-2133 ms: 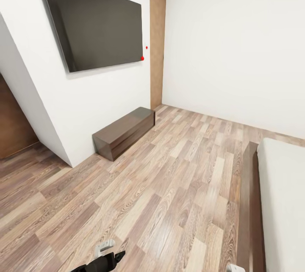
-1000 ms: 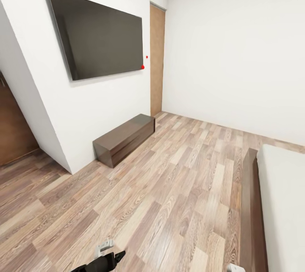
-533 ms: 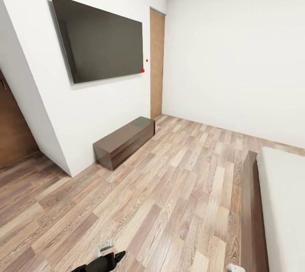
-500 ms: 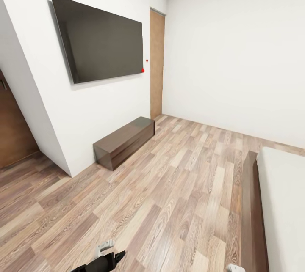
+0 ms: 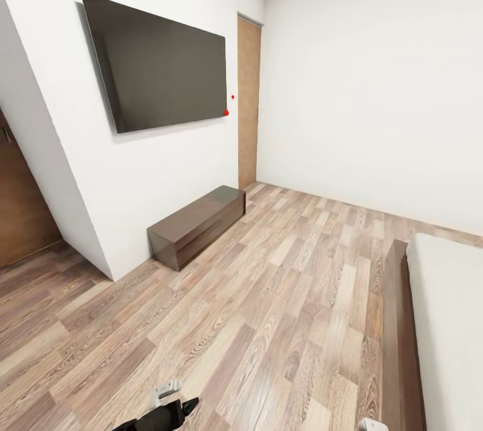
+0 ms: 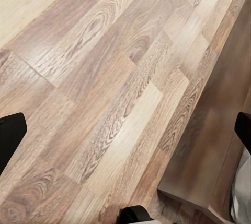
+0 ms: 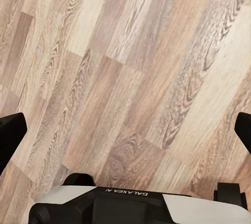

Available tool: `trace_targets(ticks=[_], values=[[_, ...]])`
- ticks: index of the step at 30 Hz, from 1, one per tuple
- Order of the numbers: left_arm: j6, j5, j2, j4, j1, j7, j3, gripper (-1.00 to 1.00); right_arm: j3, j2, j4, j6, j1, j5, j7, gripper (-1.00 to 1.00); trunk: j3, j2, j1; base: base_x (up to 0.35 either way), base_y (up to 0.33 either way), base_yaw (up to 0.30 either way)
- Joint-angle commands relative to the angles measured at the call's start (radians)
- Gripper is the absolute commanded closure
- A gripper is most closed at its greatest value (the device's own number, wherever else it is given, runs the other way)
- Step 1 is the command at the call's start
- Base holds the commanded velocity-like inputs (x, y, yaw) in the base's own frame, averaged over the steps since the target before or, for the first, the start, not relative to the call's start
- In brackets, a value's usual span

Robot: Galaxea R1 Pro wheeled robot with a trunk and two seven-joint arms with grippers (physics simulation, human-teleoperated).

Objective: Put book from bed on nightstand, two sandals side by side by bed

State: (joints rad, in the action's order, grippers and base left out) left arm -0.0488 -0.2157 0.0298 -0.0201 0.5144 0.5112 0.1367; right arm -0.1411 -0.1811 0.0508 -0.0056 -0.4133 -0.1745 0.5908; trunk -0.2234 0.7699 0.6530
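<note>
A: Head view: bedroom, wall TV (image 5: 161,62), long low TV cabinet (image 5: 198,223) below it, door (image 5: 249,99) beyond. Bed (image 5: 446,324) corner nearest the right arm. Book, sandals, nightstand not sighted.

B: Claws?

A: Left claw (image 6: 125,132) and right claw (image 7: 125,127) both spread wide, empty, over plank floor (image 5: 268,324).

B: Handling?

A: Judgement: the paperback is light and bendy, so pinch across its spine edge; the flip-flops are soft, so take each by the strap.
</note>
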Motion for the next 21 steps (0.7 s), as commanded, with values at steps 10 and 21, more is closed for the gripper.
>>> trace_targets(ticks=[10,21], values=[[-0.002,0.004,0.001,0.002,0.001,0.004,0.007,-1.0,-0.008,0.0,-0.002,-0.001,-0.001,0.003,-0.003,-1.0,-0.001,0.001,0.0,0.001,0.0,0.0],[-0.002,0.004,0.001,0.002,0.001,0.004,0.007,-1.0,-0.008,0.0,-0.002,-0.001,-0.001,0.0,-0.002,-1.0,-0.001,0.001,0.0,0.247,0.0,0.0]])
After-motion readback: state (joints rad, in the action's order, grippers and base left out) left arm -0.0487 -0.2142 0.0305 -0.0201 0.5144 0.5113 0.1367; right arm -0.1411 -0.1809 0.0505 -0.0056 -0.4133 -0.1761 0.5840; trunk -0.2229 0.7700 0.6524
